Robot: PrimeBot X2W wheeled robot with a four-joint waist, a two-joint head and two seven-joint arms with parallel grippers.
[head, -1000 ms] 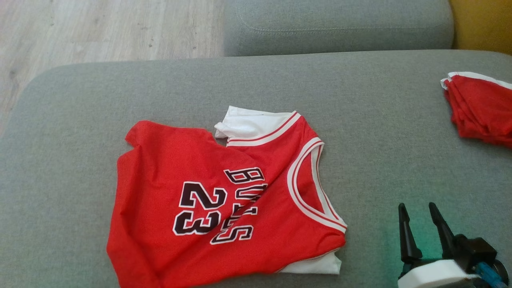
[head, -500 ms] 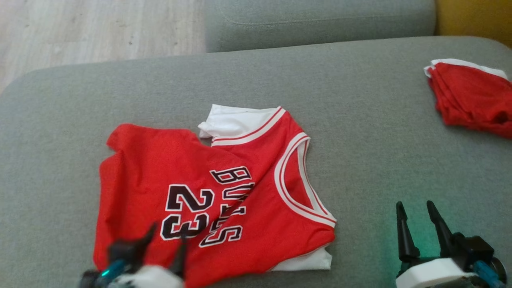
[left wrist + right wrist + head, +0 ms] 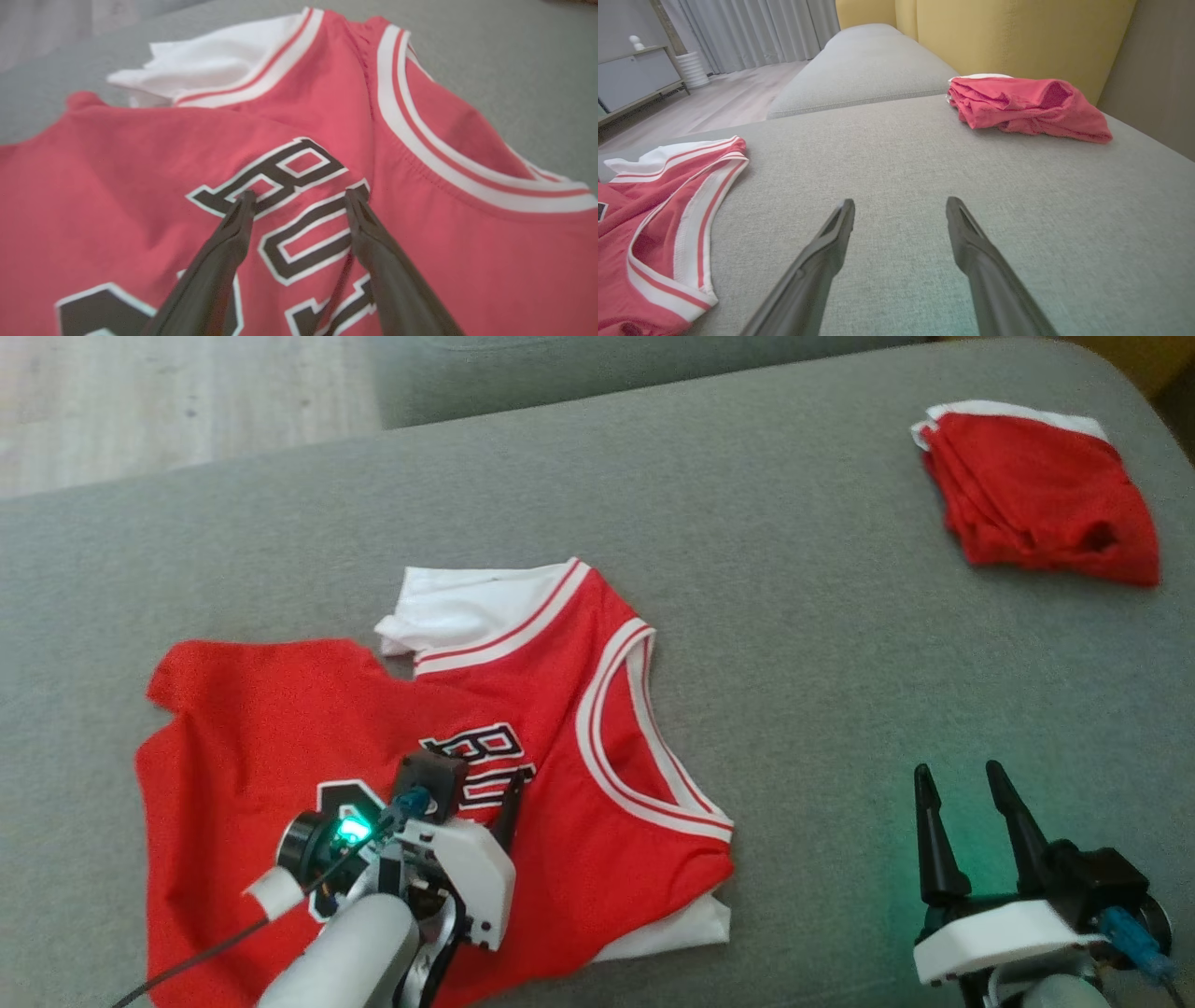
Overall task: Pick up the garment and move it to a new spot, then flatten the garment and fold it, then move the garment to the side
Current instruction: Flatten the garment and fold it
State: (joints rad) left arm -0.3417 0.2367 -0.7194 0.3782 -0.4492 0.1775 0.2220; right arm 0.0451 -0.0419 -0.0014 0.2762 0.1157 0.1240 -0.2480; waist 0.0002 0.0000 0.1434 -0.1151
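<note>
Showing the red basketball jersey (image 3: 579, 821) lying front-up and rumpled on the grey sofa cushion (image 3: 794, 663), directly under the left gripper (image 3: 300, 195) and well to the left of the right gripper (image 3: 959, 770). Displaying black, white-edged lettering and part of a number just beneath the left fingertips, with curved white-and-red trim running ahead and to the right of them and a white inner layer poking out beyond. Holding the left jaws wide apart and empty, tips pointing down close over the letters; contact with the cloth not discernible. Hovering the right gripper low over bare cushion, jaws likewise spread wide and gripping nothing, the jersey's trimmed edge lying off to its left. Showing a second red garment (image 3: 1036, 513), folded and white-edged, lying far ahead and slightly right of the right gripper, well apart from the jersey. Showing a yellow backrest (image 3: 1017, 32) rising just behind that folded piece, and pale wooden floor (image 3: 140, 401) and grey curtains (image 3: 752, 28) lying beyond the cushion, ahead-left of the right gripper.
</note>
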